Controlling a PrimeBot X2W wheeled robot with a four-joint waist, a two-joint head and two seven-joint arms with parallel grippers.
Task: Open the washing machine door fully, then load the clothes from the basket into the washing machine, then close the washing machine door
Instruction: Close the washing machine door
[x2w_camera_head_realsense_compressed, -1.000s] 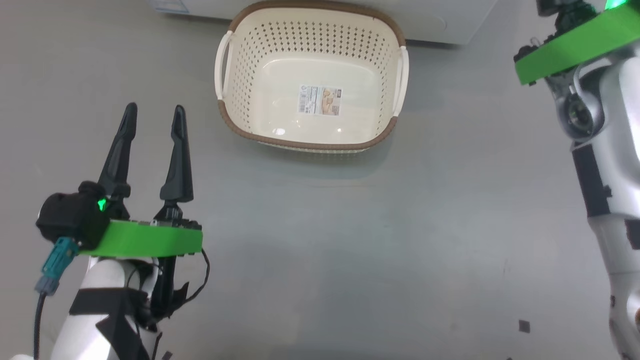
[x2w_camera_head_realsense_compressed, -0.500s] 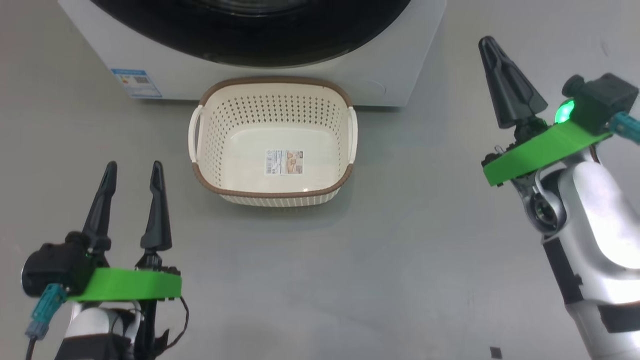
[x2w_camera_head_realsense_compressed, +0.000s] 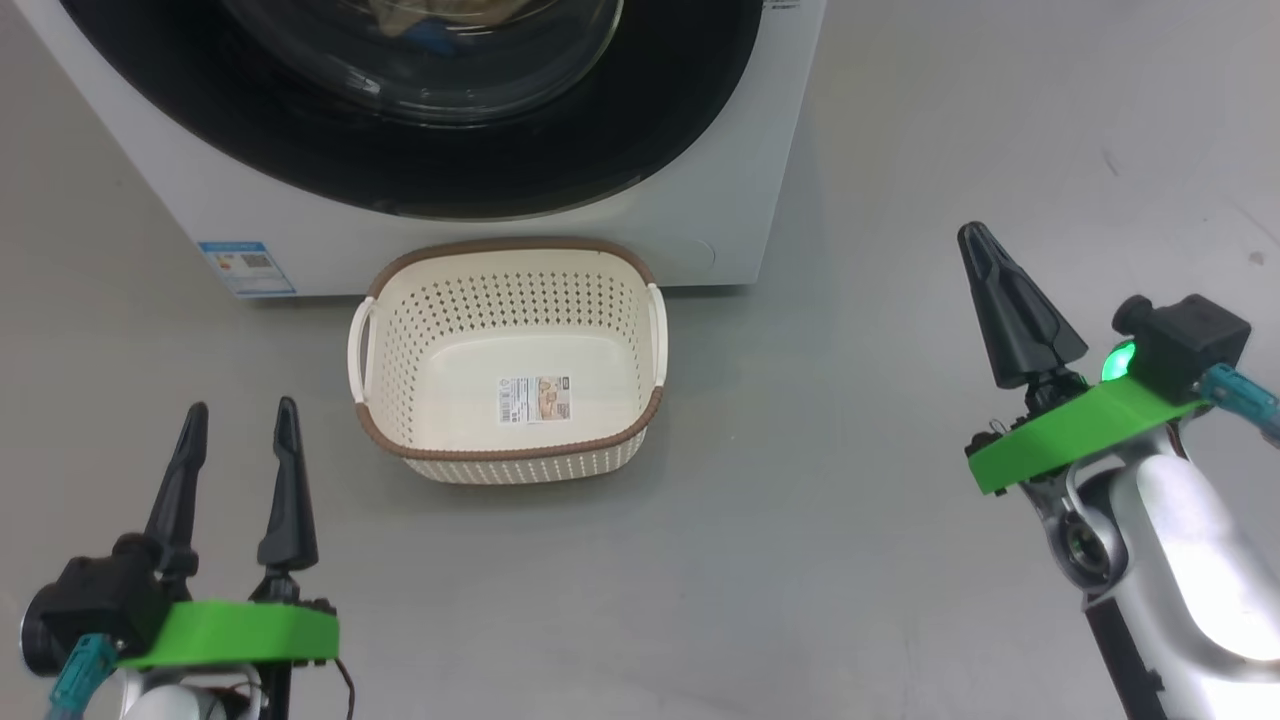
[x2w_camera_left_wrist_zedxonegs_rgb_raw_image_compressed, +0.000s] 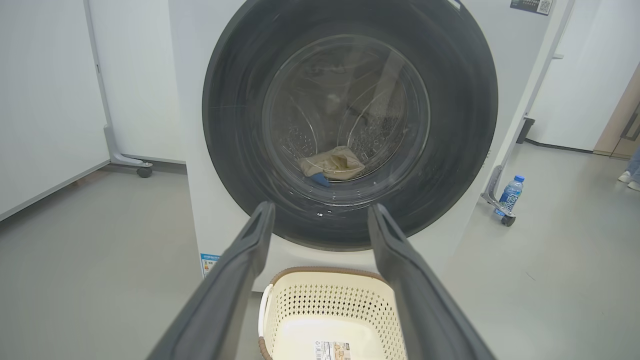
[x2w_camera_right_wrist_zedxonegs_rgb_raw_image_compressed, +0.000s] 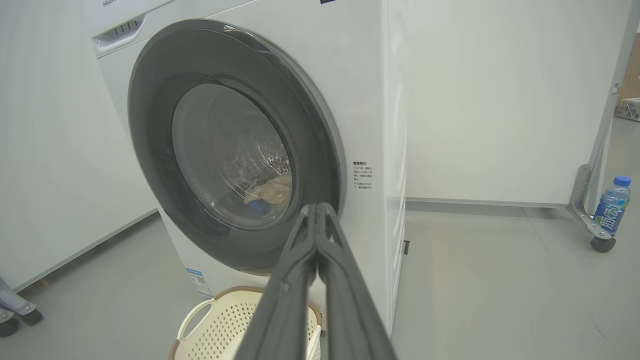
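The washing machine (x2w_camera_head_realsense_compressed: 770, 150) stands white at the top of the head view. The washing machine door (x2w_camera_head_realsense_compressed: 660, 130), black-rimmed with a glass bowl, lies shut flush against its front. The clothes (x2w_camera_left_wrist_zedxonegs_rgb_raw_image_compressed: 332, 161), cream with a blue bit, rest in the drum behind the glass. The basket (x2w_camera_head_realsense_compressed: 510, 300) sits on the floor right before the machine, holding nothing but its floor label. My left gripper (x2w_camera_head_realsense_compressed: 241, 408) is open and empty, left of and nearer than the basket. My right gripper (x2w_camera_head_realsense_compressed: 972, 240) is shut on nothing, well right of the basket.
A blue-capped bottle (x2w_camera_left_wrist_zedxonegs_rgb_raw_image_compressed: 510, 192) stands on the floor beside a wheeled frame foot (x2w_camera_right_wrist_zedxonegs_rgb_raw_image_compressed: 597, 240), right of the machine. White panels rise on the left and behind. Grey floor runs around the basket (x2w_camera_right_wrist_zedxonegs_rgb_raw_image_compressed: 220, 320) and between my arms.
The head camera has swung upward, bringing the machine front and door into view. The right gripper has drawn back from near the machine toward me. The left gripper stays open.
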